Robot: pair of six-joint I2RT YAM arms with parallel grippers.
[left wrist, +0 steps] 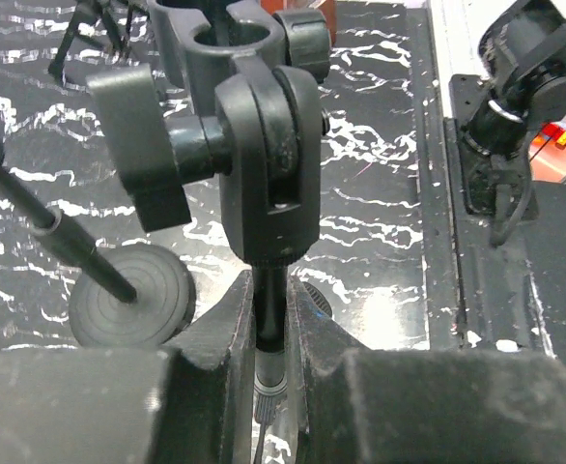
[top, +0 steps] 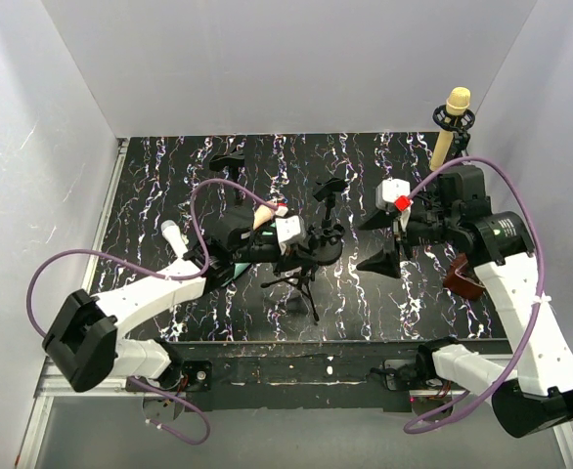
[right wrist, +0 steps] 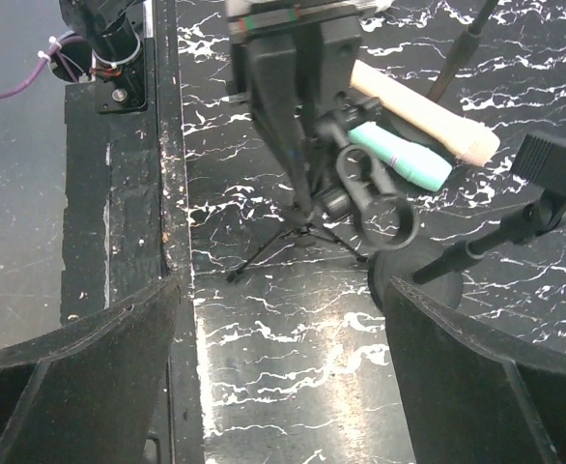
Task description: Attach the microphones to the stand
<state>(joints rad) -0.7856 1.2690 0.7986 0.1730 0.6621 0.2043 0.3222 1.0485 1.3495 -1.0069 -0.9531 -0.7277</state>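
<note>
My left gripper (top: 311, 246) is shut on the thin pole (left wrist: 270, 314) of a small black tripod stand (top: 301, 286). The stand's clip holder (left wrist: 264, 145) stands just above my fingers and is empty. My right gripper (top: 386, 242) is open and empty, to the right of the stand and facing it (right wrist: 283, 387). The peach-pink microphone (right wrist: 423, 116) and the teal-green microphone (right wrist: 399, 158) lie on the table behind my left gripper. The white microphone (top: 173, 234) lies further left. The yellow-tan microphone (top: 453, 122) sits upright in a stand clip at the back right.
A second black stand with a round base (left wrist: 133, 295) stands right beside the tripod, its clip (top: 330, 186) empty. Another black clip (top: 226, 161) sits at the back left. A dark red object (top: 460, 277) lies under the right arm. White walls enclose the black marbled table (top: 169, 186).
</note>
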